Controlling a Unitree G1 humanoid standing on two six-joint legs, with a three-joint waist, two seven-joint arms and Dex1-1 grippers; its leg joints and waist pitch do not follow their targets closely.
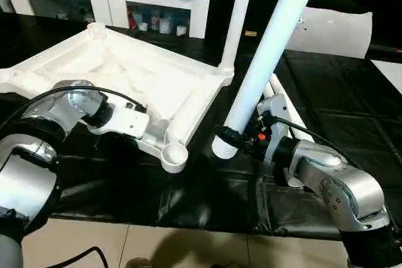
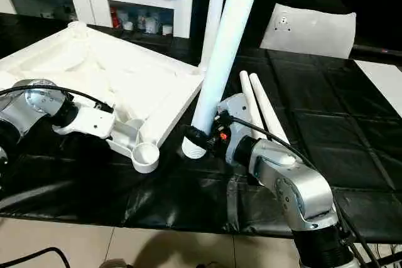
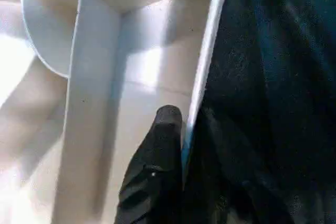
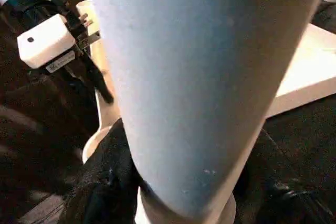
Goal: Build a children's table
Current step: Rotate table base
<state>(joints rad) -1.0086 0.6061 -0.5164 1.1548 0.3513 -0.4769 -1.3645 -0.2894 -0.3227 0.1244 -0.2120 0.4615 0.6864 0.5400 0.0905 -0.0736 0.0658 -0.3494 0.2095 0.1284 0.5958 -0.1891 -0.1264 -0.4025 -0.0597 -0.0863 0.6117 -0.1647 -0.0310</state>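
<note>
Fingers of the right gripper (image 1: 235, 137) are clamped on the thick lower end of a long white tapered round leg (image 1: 270, 54), held upright and leaning, its ribbed foot just above the black mat (image 1: 207, 199). The left gripper (image 2: 122, 131) pinches the near rim wall of the white plastic ribbed tabletop (image 1: 125, 73), one black finger (image 3: 157, 156) inside the wall, beside the empty round corner socket (image 1: 174, 155). Another leg (image 1: 237, 17) stands in the far corner socket. Two more legs (image 2: 262, 108) lie on the mat behind the right wrist. Open mat lies between socket and held leg.
</note>
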